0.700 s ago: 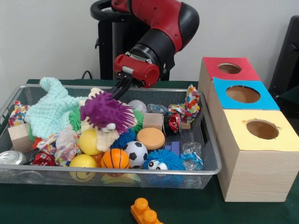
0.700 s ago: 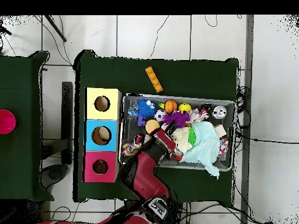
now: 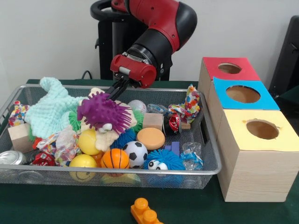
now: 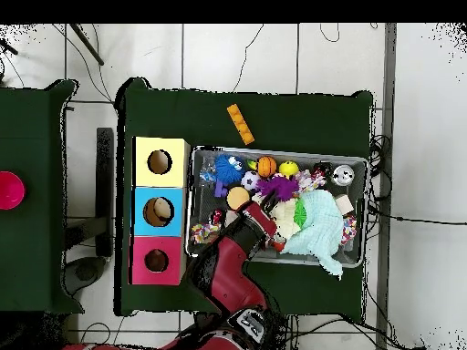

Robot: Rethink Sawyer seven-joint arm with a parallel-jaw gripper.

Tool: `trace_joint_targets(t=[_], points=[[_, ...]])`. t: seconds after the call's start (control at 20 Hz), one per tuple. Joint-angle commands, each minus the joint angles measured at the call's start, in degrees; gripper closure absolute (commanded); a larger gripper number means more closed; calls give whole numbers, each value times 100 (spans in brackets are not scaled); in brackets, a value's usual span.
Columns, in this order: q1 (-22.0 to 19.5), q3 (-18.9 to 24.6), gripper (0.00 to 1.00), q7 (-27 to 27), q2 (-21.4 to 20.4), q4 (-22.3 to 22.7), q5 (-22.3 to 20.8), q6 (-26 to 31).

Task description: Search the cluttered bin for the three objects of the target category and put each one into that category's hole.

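Observation:
The bin (image 3: 140,170) is a silver wire mesh basket full of toys; it also shows in the overhead view (image 4: 274,151). My gripper (image 3: 113,94) reaches down into the bin's middle and is shut on a purple spiky toy (image 3: 103,113), which hangs just above the pile. In the overhead view the gripper (image 4: 270,198) sits beside the purple toy (image 4: 278,187). Three wooden boxes with holes stand beside the bin: red top (image 3: 229,68), blue top (image 3: 243,94), yellow top (image 3: 261,129).
The bin also holds a mint knitted cloth (image 3: 51,109), a yellow ball (image 3: 88,141), a basketball (image 3: 115,159), a soccer ball (image 3: 135,153), a blue spiky toy (image 3: 163,161), an orange disc (image 3: 150,137) and a can (image 3: 11,157). An orange brick (image 3: 145,212) lies on the table in front of the bin.
The gripper has shifted slightly left, and the purple spiky toy has moved with it. Nothing else has moved.

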Motion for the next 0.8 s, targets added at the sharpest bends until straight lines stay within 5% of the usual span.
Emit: trace_joint_targets(t=[0.05, 0.4, 0.8], points=[[-382, 862, 100, 1444, -286, 114, -216, 1272], [-807, 1197, 100, 1431, -566, 194, -761, 2422], [-867, 1200, 100, 1562, -559, 104, -1056, 2641]])
